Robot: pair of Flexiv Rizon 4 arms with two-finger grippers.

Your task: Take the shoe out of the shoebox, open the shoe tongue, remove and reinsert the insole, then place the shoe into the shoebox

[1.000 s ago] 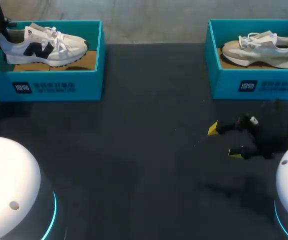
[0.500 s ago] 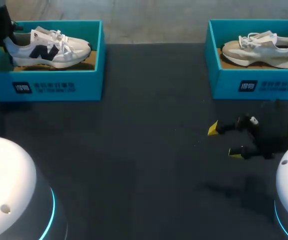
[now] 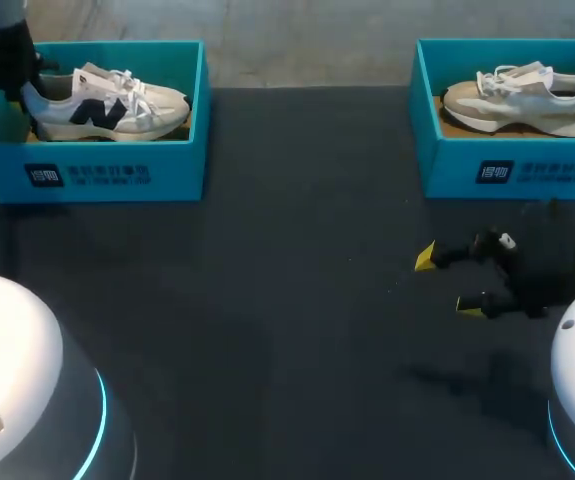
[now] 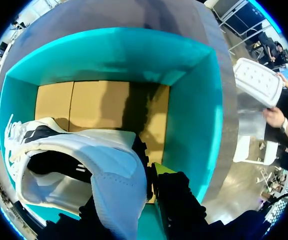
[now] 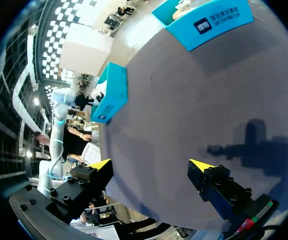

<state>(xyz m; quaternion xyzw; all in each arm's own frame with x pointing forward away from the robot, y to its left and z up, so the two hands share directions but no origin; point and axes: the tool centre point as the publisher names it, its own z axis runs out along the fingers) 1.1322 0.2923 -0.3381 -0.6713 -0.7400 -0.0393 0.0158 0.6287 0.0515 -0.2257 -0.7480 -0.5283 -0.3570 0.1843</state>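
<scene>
A white shoe [image 3: 107,105] with a navy mark hangs tilted inside the left teal shoebox [image 3: 97,172], toe pointing right. My left gripper [image 3: 22,85] is shut on its heel. In the left wrist view the heel of the shoe [image 4: 73,165] sits between the fingers of the left gripper [image 4: 142,172], above the box's cardboard floor [image 4: 88,105]. My right gripper [image 3: 447,282] stands open over the bare table at the right, holding nothing. In the right wrist view its yellow tips are wide apart at the right gripper [image 5: 151,165].
A second teal shoebox [image 3: 507,170] at the back right holds a beige shoe [image 3: 517,98]. Dark table surface [image 3: 287,300] stretches between and in front of the two boxes. From the right wrist, the left box [image 5: 114,95] lies far ahead.
My left gripper has carried the white shoe a little to the right inside the left box. The right arm has kept still.
</scene>
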